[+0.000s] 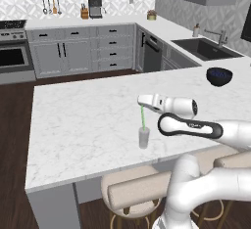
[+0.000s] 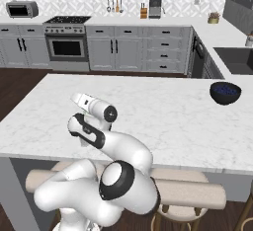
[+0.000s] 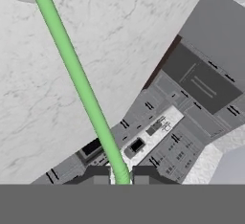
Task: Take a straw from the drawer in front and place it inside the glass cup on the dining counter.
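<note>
I'm pinching the straw (image 1: 143,118) in my claw (image 1: 141,105), its lower end dipping into the glass cup (image 1: 143,138) near the surface's (image 1: 73,125) front edge.

One straw (image 1: 143,118) out there, green and thin, and one glass cup (image 1: 143,138) under it on the single dining counter (image 1: 78,125); one dark blue bowl (image 1: 219,76) far side, three stools (image 1: 128,192) tucked below the edge, one gripper (image 1: 141,102) up top, one sink (image 1: 203,48), one stove (image 2: 66,42), one microwave (image 2: 21,9)
</note>
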